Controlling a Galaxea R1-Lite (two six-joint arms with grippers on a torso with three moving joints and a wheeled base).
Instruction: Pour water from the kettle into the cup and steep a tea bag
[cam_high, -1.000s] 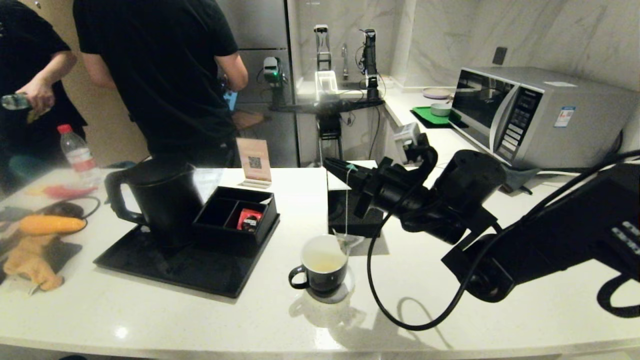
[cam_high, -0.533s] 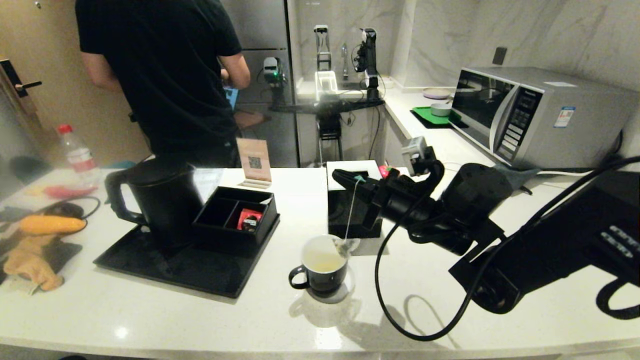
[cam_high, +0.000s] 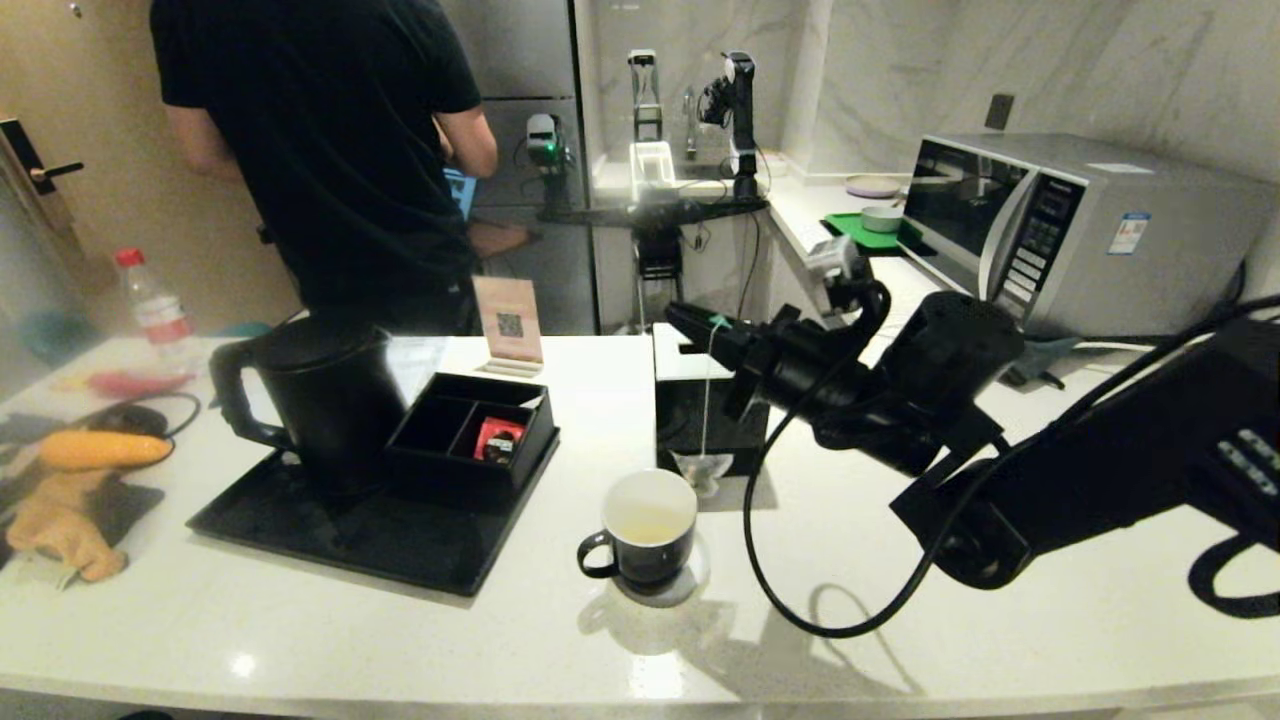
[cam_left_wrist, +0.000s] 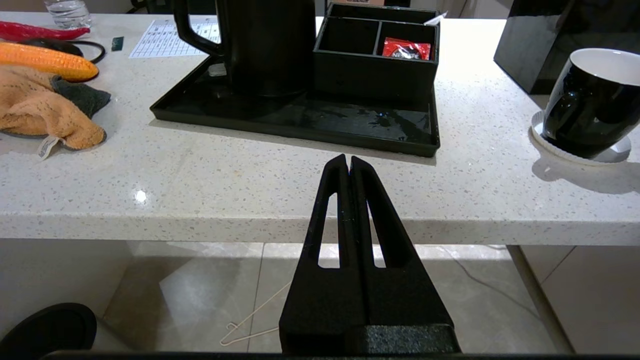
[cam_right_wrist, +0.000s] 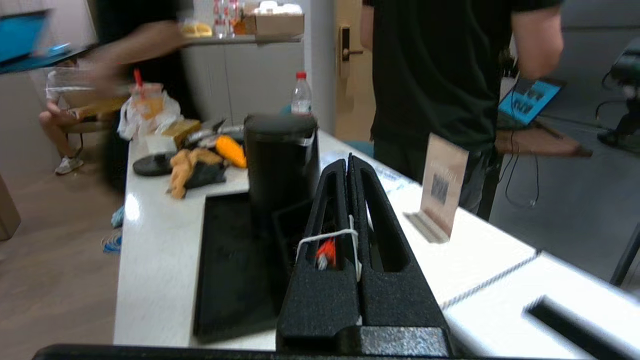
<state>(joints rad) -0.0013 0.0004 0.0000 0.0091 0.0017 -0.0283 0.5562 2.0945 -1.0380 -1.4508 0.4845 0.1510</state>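
The black cup (cam_high: 645, 535) stands on a coaster near the counter's front, with a little yellowish water (cam_high: 640, 527) in its white inside. My right gripper (cam_high: 680, 317) is held above and behind it, shut on the tea bag's white string (cam_right_wrist: 327, 235). The tea bag (cam_high: 704, 466) hangs free of the cup, just behind its right rim. The tall black kettle (cam_high: 325, 400) stands on the black tray (cam_high: 300, 540) at the left. My left gripper (cam_left_wrist: 348, 160) is shut and empty, parked low before the counter's front edge, left of the cup (cam_left_wrist: 590, 100).
A black divided box (cam_high: 470, 440) holding a red packet (cam_high: 497, 437) sits on the tray beside the kettle. A black cube tissue box (cam_high: 690, 425) stands right behind the tea bag. A microwave (cam_high: 1060, 230) is at the back right. A person (cam_high: 330, 150) stands behind the counter.
My right gripper has risen and drawn back a little, lifting the tea bag from the cup's rim to hang clear behind it. The person at far left has gone from view.
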